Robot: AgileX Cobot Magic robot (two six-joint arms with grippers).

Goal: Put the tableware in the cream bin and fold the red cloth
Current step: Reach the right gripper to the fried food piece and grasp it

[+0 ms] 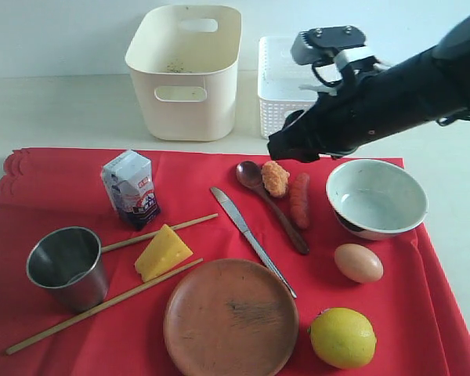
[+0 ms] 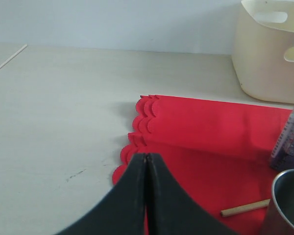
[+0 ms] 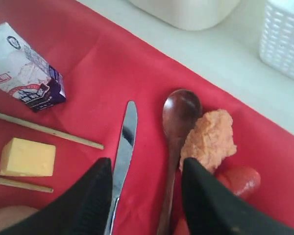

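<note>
1. Left hand (image 2: pixel 146 159): fingers pressed together, over the red cloth (image 1: pixel 219 172) at its scalloped edge.
2. Right hand (image 3: pixel 146 166): fingers spread, above the dark wooden spoon (image 1: pixel 270 205) and metal knife (image 1: pixel 247 235).
3. Cream bin (image 1: pixel 186 70): stands at the far edge of the table (image 1: pixel 63 110).

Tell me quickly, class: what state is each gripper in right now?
Left gripper: closed, holding nothing.
Right gripper: open, empty, above the metal knife and dark wooden spoon.
</note>
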